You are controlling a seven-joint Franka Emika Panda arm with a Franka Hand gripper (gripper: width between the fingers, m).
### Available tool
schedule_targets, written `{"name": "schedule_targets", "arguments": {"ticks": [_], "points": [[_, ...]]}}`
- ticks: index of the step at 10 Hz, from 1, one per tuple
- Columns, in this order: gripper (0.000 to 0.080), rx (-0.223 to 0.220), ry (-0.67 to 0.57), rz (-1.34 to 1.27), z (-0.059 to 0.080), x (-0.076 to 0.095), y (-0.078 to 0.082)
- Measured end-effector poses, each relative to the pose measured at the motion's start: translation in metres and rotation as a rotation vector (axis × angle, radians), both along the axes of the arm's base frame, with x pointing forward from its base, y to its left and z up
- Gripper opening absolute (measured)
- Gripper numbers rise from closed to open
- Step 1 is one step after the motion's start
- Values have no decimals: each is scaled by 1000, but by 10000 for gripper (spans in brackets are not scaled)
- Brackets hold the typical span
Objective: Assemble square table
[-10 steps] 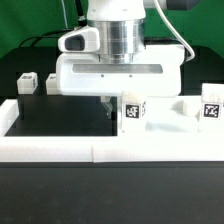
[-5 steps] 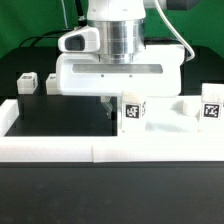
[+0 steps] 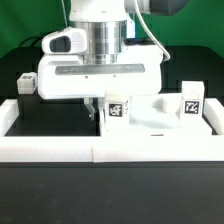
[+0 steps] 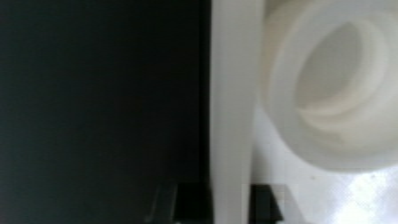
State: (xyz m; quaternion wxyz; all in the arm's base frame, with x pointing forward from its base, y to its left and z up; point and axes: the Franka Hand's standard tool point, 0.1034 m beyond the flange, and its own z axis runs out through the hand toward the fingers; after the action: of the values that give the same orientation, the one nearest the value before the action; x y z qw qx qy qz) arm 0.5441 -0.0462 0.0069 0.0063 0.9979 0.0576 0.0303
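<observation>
In the end effector (image 3: 97, 112), square table (image 3: 155, 116)

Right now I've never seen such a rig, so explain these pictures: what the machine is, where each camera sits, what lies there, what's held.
The white machine is a robot arm ending in a two-finger gripper. One picture comes from a camera off the arm, the other from a camera on its wrist. On the black work surface, inside a long low white border wall, lies a large white square plastic tabletop with a black-and-white tag on its edge. A small white block leg sits apart, at the exterior view's left. The gripper is shut on the tabletop's thin rim, seen between the fingers in the wrist view.
</observation>
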Motion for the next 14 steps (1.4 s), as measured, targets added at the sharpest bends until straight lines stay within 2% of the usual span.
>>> {"name": "schedule_targets", "arguments": {"ticks": [3,5,7,10,12,13,14], "points": [[64,-19,5,180,0,0,-3],[64,-62,1,529,3,9,5],[64,-96,-23,685,4,13,10],[65,-127,-5,870,5,14,5],[66,-170,2,1093,5,24,31],[67,-193,5,1217,6,29,38],[67,-197,10,1253,6,28,35]]}}
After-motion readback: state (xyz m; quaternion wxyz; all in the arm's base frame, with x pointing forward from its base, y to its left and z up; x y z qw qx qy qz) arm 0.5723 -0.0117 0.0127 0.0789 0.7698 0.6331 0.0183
